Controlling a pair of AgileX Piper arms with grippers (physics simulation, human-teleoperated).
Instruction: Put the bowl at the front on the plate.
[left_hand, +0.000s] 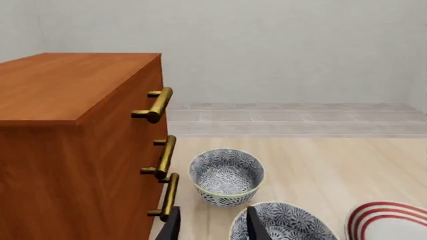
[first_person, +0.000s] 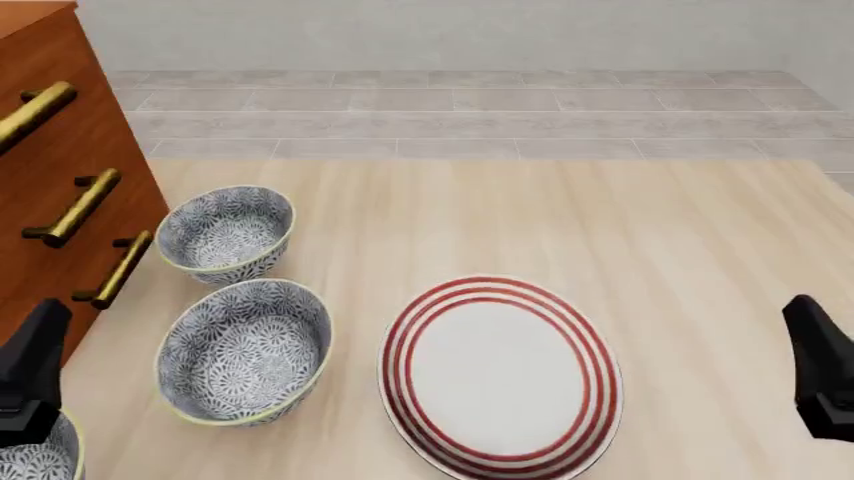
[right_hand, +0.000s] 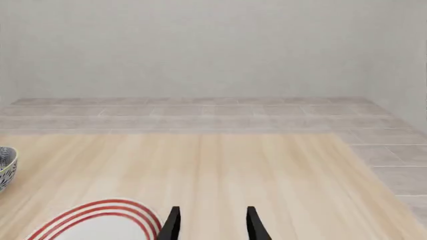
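The bowl at the front (first_person: 40, 463), blue-and-white with a pale yellow rim, shows only partly at the bottom left corner of the front view. My left gripper (first_person: 38, 350) hovers just over it and hides part of its rim. It is out of both wrist views. The white plate (first_person: 501, 375) with red rings lies mid-table, also seen as plate (left_hand: 390, 220) and plate (right_hand: 100, 222). The left gripper (left_hand: 213, 227) stands open and empty. My right gripper (first_person: 814, 345) hangs to the right of the plate; the right gripper (right_hand: 212, 225) is open and empty.
Two matching bowls stand behind the front one: a middle bowl (first_person: 244, 350) (left_hand: 283, 222) and a far bowl (first_person: 224, 232) (left_hand: 227, 176). A wooden cabinet (first_person: 54, 150) (left_hand: 67, 125) with brass handles (left_hand: 157, 105) lines the left side. A bowl's edge (right_hand: 5, 167) shows in the right wrist view.
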